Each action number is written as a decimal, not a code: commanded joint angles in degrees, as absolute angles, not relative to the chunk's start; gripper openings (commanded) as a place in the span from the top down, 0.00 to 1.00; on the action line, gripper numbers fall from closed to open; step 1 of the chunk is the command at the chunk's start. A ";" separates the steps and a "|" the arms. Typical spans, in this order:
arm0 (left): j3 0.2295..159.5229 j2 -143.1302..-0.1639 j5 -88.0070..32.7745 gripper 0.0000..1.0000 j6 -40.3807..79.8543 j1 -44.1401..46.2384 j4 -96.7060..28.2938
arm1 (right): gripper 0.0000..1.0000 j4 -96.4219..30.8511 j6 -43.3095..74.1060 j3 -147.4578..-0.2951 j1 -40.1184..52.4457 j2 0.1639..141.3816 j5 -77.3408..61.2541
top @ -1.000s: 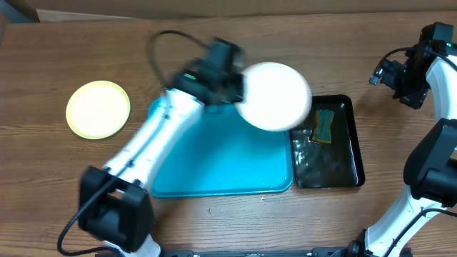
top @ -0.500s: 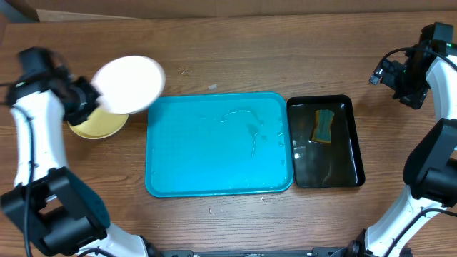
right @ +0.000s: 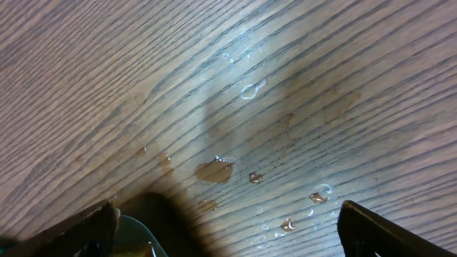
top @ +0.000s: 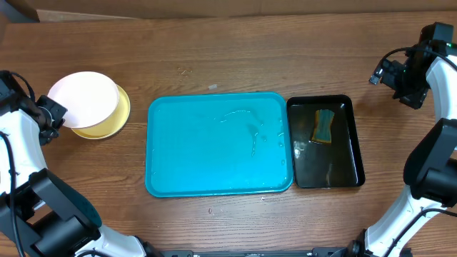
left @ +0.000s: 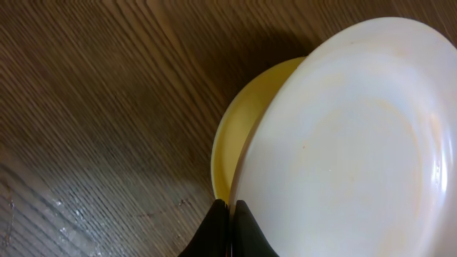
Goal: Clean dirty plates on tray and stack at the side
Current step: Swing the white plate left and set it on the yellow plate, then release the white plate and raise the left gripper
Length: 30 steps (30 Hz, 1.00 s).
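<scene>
The left gripper (left: 230, 208) is clamped on the left rim of the round white shallow plate (left: 343, 143), judged light, stiff, slippery and best gripped there.

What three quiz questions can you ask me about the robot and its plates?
1. True or false: a plate lies on the blue tray.
2. Pick one. What does the left gripper hold? A) the white plate B) a spoon C) nothing
3. Fill the gap: the sponge lies in the ___ tray.

Key: 1 false. 2 A. 3 black; it lies in the black tray.
</scene>
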<state>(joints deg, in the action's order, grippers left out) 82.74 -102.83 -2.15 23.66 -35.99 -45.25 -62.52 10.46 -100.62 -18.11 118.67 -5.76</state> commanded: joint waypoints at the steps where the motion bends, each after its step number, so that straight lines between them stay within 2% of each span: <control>1: 81.30 -103.57 -0.69 0.96 24.32 -35.70 -43.57 | 0.00 -62.15 10.52 -101.84 -18.17 118.21 -5.63; 17: 75.05 -103.77 -2.28 0.94 25.78 -35.18 -34.87 | 0.00 -62.15 10.52 -101.84 -18.17 118.21 -5.63; 20: 75.05 -103.77 -5.30 0.55 25.71 -35.18 -34.41 | 0.00 -62.15 10.52 -101.84 -18.17 118.21 -5.63; 23: 75.05 -103.77 -10.72 0.35 22.79 -35.18 -33.95 | 0.00 -62.15 10.52 -101.84 -18.17 118.21 -5.63; 26: 75.05 -103.77 -18.72 0.24 18.02 -35.11 -33.52 | 0.00 -62.15 10.52 -101.84 -18.17 118.21 -5.63; 30: 75.05 -103.77 -27.29 0.16 14.02 -33.74 -32.88 | 0.00 -62.15 10.52 -101.84 -18.17 118.21 -5.63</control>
